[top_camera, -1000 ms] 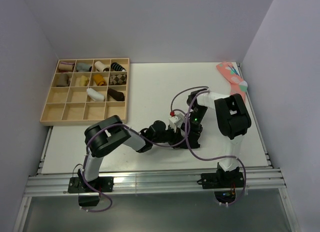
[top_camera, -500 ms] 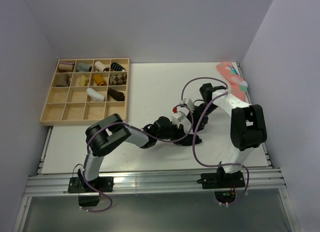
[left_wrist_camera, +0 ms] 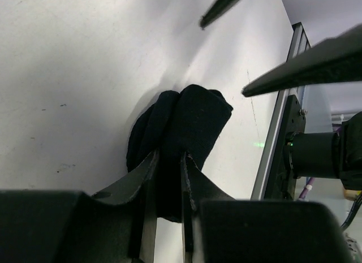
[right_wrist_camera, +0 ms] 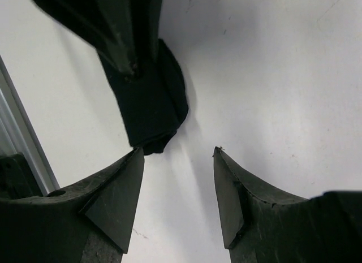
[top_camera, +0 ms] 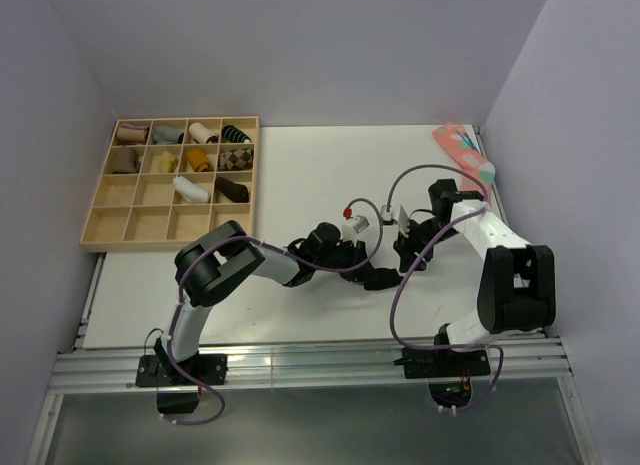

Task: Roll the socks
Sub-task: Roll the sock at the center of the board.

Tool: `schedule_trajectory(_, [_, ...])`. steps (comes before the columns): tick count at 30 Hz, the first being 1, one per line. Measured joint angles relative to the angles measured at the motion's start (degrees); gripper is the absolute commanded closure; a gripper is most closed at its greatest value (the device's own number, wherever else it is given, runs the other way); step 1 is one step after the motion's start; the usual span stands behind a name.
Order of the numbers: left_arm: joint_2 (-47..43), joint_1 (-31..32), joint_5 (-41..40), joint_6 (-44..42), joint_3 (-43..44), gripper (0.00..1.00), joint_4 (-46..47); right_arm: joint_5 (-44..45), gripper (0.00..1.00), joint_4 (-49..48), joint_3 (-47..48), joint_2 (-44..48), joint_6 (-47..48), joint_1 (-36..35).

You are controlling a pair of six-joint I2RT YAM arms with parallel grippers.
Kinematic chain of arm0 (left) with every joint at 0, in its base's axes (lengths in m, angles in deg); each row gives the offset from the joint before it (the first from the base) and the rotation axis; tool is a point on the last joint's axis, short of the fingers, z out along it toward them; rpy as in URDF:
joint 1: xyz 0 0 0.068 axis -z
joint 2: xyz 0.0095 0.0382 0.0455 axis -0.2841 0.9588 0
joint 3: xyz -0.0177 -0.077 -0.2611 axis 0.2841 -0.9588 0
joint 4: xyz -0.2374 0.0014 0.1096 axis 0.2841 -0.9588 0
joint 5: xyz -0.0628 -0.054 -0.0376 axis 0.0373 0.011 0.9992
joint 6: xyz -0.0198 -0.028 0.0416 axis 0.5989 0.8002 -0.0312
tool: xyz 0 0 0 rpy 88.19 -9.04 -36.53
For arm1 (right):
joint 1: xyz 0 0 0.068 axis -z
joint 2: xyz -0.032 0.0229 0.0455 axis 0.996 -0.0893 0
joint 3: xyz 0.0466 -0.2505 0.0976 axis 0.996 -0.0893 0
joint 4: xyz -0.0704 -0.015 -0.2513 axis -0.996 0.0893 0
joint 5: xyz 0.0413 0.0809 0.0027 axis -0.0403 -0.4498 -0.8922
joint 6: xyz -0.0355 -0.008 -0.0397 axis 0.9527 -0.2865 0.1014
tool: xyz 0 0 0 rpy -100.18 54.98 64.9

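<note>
**Rolling a sock: the bundle held, the roll not yet shown finished.** The black sock [left_wrist_camera: 192,121] lies on the table [top_camera: 300,175], well to the right of the wooden tray [top_camera: 165,242] and nearer the arm bases than the tray is. It is gathered into a short, thick bundle with a rounded free end.

The left tool [left_wrist_camera: 169,161] is closed on the bundle, its two fingers pinching the cloth between them. The right tool [right_wrist_camera: 178,152], farther still from the tray, stands with its jaws apart and nothing between them; the bundle's free end sits just beyond its fingertips.

*Progress.* The sock appears folded over on itself and largely compacted, so most of the rolling seems done. Tucking or tightening the end, and letting go, seem to remain. A pink sock [top_camera: 462,150] lies flat at the table corner across from the tray, away from the arm bases.

*Limits of view.* From overhead the bundle is black against black arm parts and partly masked by a cable [top_camera: 400,305]. The left tool's fingers [right_wrist_camera: 130,31] cover its upper part in the right wrist view. Whether the bundle holds one sock or two, and whether its end is tucked, cannot be told.
</note>
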Motion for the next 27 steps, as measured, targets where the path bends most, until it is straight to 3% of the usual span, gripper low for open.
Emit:
schedule_trajectory(18, [3.26,-2.56,7.39,3.32,7.45,1.00,-9.35,-0.66,0.35,-1.62,-10.95,14.19,11.78,0.81])
schedule_trajectory(27, [4.26,-3.06,9.49,3.80,9.81,1.00,-12.35,1.68,0.35,-3.30,-14.01,16.28,13.44,-3.72])
